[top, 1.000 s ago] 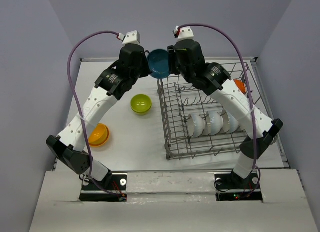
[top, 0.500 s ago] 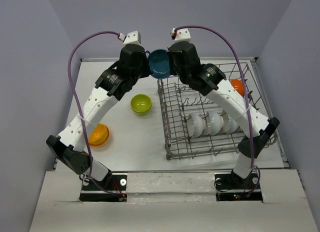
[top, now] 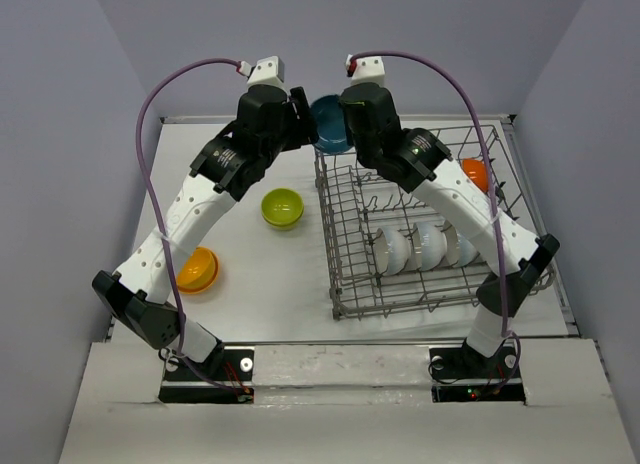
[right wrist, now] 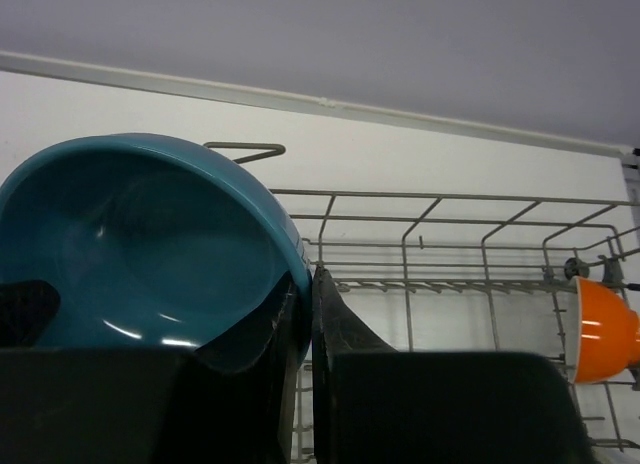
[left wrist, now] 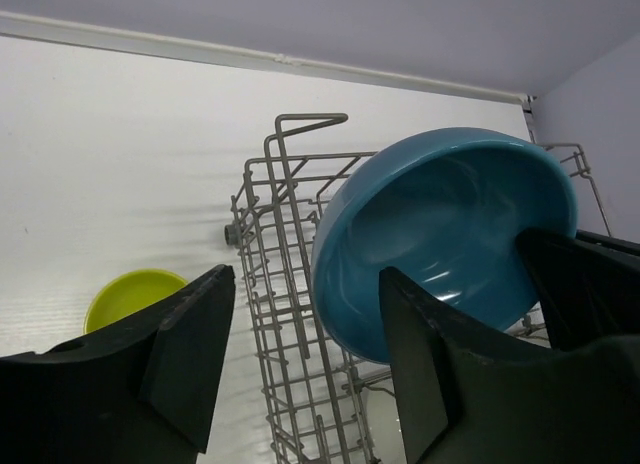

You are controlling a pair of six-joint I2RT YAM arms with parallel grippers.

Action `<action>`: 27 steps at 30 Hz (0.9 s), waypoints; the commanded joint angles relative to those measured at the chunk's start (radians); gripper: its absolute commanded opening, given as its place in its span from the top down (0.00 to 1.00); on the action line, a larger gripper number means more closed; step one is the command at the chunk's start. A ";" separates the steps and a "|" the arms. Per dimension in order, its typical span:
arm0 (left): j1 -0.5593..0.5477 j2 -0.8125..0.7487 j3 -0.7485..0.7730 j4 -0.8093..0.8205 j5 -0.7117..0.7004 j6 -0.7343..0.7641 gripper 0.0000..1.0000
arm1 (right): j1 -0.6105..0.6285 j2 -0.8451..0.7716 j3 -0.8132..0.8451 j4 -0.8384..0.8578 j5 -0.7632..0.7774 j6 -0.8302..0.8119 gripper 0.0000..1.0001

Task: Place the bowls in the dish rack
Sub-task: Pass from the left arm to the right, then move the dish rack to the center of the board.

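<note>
A: Where's your right pincer (right wrist: 306, 294)?
B: It's pinching the blue bowl (right wrist: 140, 244) by its rim, held up at the dish rack (right wrist: 450, 209)'s far left corner. Your left pincer (left wrist: 305, 294) stands spread beside that bowl.

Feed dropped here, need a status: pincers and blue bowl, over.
Left pincer open. Right pincer shut on blue bowl rim, near dish rack far-left corner. Nothing seen in the way.

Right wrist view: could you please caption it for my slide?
Right gripper grips blue bowl by its rim; dish rack, orange bowl behind.
</note>
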 commanded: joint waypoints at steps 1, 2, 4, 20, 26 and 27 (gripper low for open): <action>-0.002 -0.029 0.034 0.079 0.027 0.008 0.29 | 0.010 -0.081 -0.003 0.083 0.149 -0.069 0.99; -0.002 -0.030 0.031 0.084 0.032 0.010 0.27 | 0.010 -0.087 -0.007 0.086 0.169 -0.080 0.99; -0.002 -0.030 0.029 0.098 0.033 0.010 0.24 | 0.010 -0.109 -0.027 0.103 0.235 -0.117 0.99; 0.055 0.247 0.138 0.135 0.049 0.010 0.20 | -0.212 -0.259 -0.642 1.287 0.619 -1.315 0.99; 0.076 0.309 0.124 0.176 0.059 0.012 0.28 | -0.260 -0.236 -0.709 1.292 0.600 -1.352 0.99; 0.078 0.312 0.126 0.182 0.065 0.016 0.30 | -0.260 -0.230 -0.713 1.296 0.603 -1.370 0.99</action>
